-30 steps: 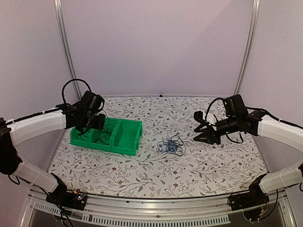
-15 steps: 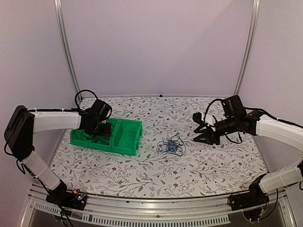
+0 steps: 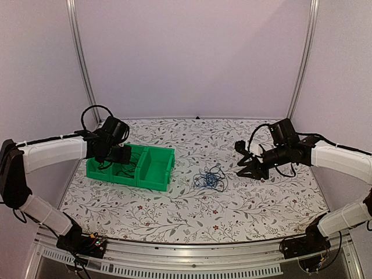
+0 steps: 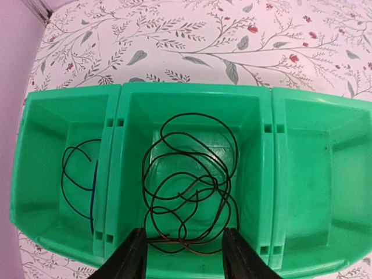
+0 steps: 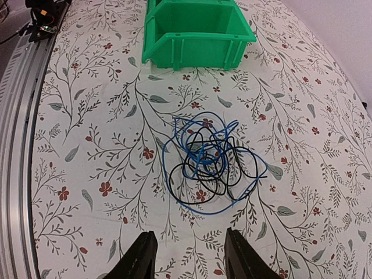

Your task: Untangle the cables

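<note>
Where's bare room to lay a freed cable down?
Open table: the wide strip between snarl and the near rail, and the far strip behind bin and snarl. The bin's end compartment nearest the snarl is empty. Crowded: its other two hold cables, left gripper above; right gripper hangs beside the snarl.

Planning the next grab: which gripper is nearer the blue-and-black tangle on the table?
Right. The right gripper hovers just right of the tangle; the left gripper is farther off, over the green bin on its other side.
</note>
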Motion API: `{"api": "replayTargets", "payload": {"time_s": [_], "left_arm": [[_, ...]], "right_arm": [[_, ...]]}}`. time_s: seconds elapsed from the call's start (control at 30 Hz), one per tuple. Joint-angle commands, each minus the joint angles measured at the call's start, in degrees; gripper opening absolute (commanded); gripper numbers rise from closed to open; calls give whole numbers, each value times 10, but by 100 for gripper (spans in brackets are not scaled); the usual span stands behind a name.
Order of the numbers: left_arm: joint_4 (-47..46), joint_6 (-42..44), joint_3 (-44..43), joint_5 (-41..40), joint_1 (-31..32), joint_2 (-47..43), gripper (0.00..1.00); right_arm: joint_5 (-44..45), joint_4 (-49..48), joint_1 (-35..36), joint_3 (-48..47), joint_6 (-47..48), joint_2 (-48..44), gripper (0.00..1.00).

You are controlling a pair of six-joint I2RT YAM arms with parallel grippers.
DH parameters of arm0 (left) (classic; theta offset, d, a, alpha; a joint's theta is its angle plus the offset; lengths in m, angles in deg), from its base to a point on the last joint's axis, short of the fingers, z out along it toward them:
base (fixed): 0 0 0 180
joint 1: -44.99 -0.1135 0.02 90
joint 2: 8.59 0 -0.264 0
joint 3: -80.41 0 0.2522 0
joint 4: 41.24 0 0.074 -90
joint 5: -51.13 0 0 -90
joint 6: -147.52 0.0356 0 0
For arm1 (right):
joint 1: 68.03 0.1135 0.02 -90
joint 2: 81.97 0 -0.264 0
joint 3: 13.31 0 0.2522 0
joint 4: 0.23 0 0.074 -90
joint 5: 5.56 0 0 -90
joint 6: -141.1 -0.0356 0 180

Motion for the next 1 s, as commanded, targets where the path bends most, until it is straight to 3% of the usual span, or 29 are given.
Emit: {"api": "replayTargets", "payload": {"time_s": [0.0,0.13,0.27,0.47,0.53,0.57,0.63,0.67,0.77,0.9,0.97], "left_arm": [[46,21,-27,-4,-6,-55,47],[6,37,-29,47,4,-114,50],[-24,-14,-43,46,62,-136,53],[-74,7,-99,-47,211,-57,54],[-83,22,-118,-122,252,-25,57],[-87,21,-123,-184,266,-8,60],[-89,-37,-124,-291,279,19,93],[-83,-55,-123,-310,277,33,99],[-122,-28,-123,-215,282,56,99],[-270,-27,-49,-47,294,35,87],[-303,-48,-29,-12,297,25,82]], "right_arm": [[6,5,-2,-1,4,9,44],[19,-3,-1,-3,-6,19,44],[52,-13,-1,-17,-27,47,42],[95,-35,-1,-42,-71,107,36],[97,-27,-1,-64,-82,133,36],[97,-20,-2,-77,-85,145,35],[103,-13,-2,-106,-96,180,36],[102,-12,-2,-117,-100,191,37],[91,-11,-2,-150,-108,229,39],[57,4,-2,-199,-128,285,39],[56,11,-3,-218,-137,312,39]]}}
